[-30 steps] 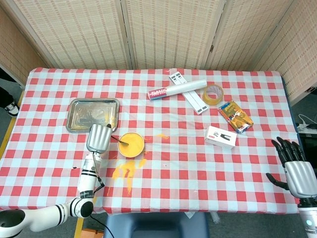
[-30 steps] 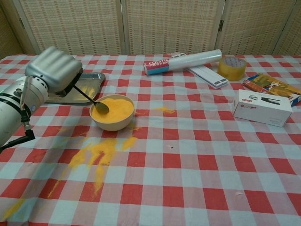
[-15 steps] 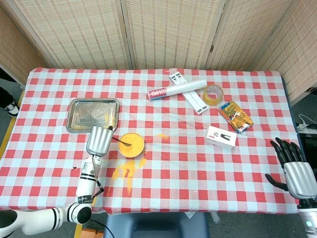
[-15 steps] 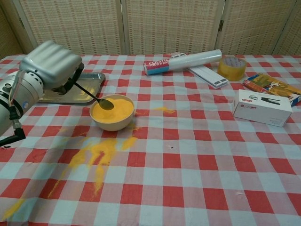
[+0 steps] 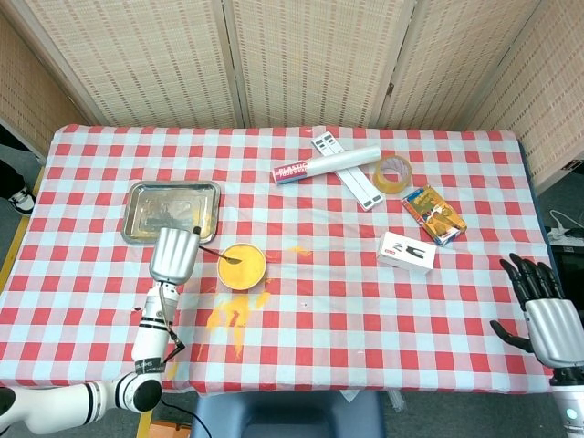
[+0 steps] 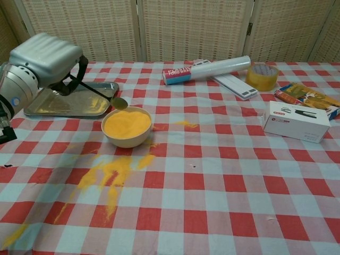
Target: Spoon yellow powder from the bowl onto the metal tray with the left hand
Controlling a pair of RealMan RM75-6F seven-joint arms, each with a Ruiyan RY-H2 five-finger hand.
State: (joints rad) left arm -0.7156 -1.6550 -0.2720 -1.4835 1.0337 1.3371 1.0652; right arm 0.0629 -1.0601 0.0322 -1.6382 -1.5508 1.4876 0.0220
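Note:
My left hand (image 6: 45, 58) (image 5: 173, 253) grips a dark-handled spoon (image 6: 104, 96). Its bowl looks empty and hovers just above the far left rim of the cream bowl (image 6: 127, 127) (image 5: 242, 265), which is full of yellow powder. The metal tray (image 6: 69, 102) (image 5: 173, 211) lies just behind and to the left of the bowl, with a thin dusting of powder on it. My right hand (image 5: 546, 308) hangs open at the table's right edge, holding nothing.
Spilled yellow powder (image 6: 109, 175) streaks the checked cloth in front of the bowl, with a small patch (image 6: 183, 124) to its right. A foil roll (image 6: 207, 69), tape roll (image 6: 262, 76), white box (image 6: 296, 121) and colourful packet (image 6: 308, 98) lie at the back right.
My left hand has lifted the spoon out of the powder and drawn it back left, over the bowl's rim towards the tray. The right hand has barely moved.

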